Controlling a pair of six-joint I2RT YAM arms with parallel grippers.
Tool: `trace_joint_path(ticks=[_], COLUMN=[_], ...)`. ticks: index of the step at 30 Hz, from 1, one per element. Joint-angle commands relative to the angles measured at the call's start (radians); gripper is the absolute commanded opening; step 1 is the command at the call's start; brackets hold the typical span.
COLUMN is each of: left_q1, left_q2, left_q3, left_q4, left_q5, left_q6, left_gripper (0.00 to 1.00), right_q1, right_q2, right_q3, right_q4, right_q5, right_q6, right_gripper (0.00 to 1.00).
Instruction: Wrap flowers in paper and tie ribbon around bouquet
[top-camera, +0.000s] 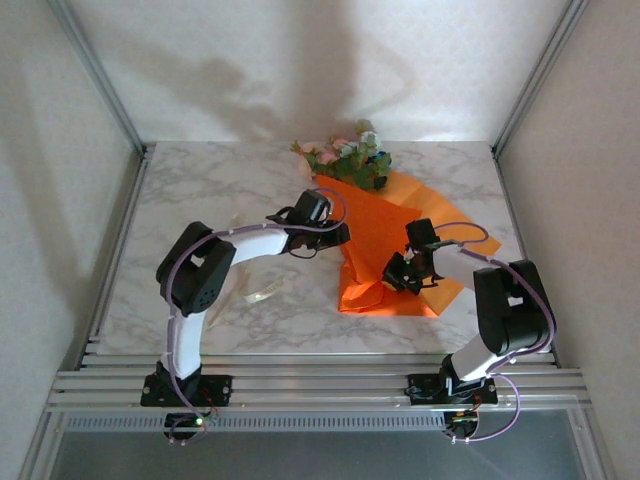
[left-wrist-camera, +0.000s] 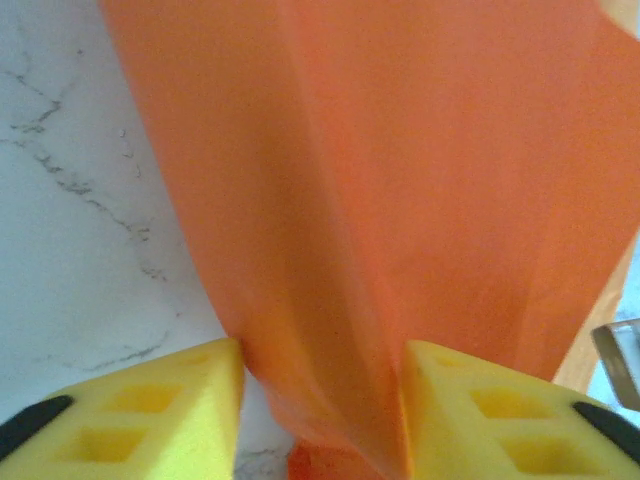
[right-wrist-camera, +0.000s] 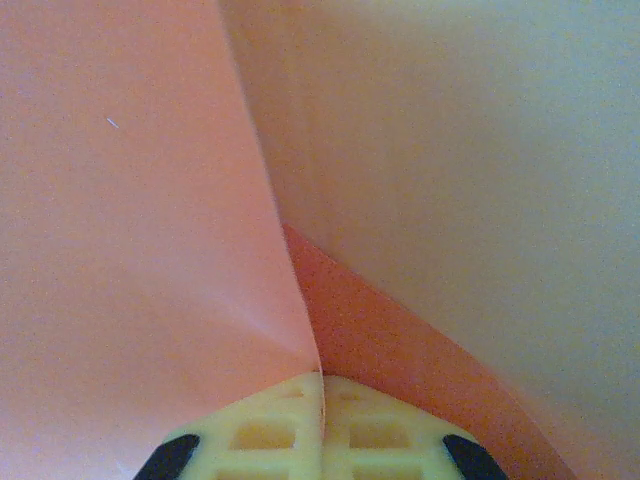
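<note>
Marble table (top-camera: 200, 190): our right gripper (right-wrist-camera: 322, 378) pinches the paper (top-camera: 370, 215); left gripper (left-wrist-camera: 322, 350) straddles its fold, grip unclear; flowers (top-camera: 350, 158) beyond.

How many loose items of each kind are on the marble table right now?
Bunch of pink, white and blue artificial flowers: 1
Bright orange glossy paper sheet: 1
Thin pale cream ribbon strip: 1
Total: 3

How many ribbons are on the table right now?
1: the ribbon lies on the marble table near the left arm, left of the orange paper. Others could hide beneath the paper.
</note>
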Motion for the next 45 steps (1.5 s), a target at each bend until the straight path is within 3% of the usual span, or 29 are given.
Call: trace_joint_path(ticks=[1, 5, 8, 14, 20, 26, 34, 45], left_q1=[-0.005, -0.014, -0.016, -0.020, -0.036, -0.036, -0.036, -0.038], left_q2=[0.037, 0.022, 0.006, 0.018, 0.030, 0.042, 0.053, 0.056], left_q3=[0.061, 0.055, 0.048, 0.088, 0.114, 0.139, 0.146, 0.144], left_q4=[-0.062, -0.079, -0.086, -0.135, -0.167, -0.190, -0.205, -0.207], left_q5=[-0.008, -0.042, -0.064, -0.083, -0.099, -0.101, -0.098, -0.098], left_q6=[0.034, 0.044, 0.046, 0.037, 0.031, 0.049, 0.068, 0.073], left_gripper=[0.35, 0.29, 0.20, 0.08, 0.07, 0.07, 0.06, 0.06], right_q1=[-0.004, -0.004, -0.004, 0.001, 0.077, 0.208, 0.281, 0.280], right_q2=[0.009, -0.001, 0.009, -0.153, -0.441, -0.574, -0.491, -0.404], right_q3=[0.023, 0.038, 0.044, 0.022, -0.096, -0.273, -0.375, -0.432], right_q4=[-0.052, -0.071, -0.076, -0.149, -0.218, -0.058, 0.168, 0.327], right_q5=[0.001, 0.001, -0.013, 0.033, 0.038, 0.010, 0.051, 0.120], right_q6=[-0.013, -0.015, -0.017, 0.022, 0.252, 0.577, 0.752, 0.824], right_gripper=[0.00, 0.00, 0.00, 0.25, 0.42, 0.48, 0.53, 0.50])
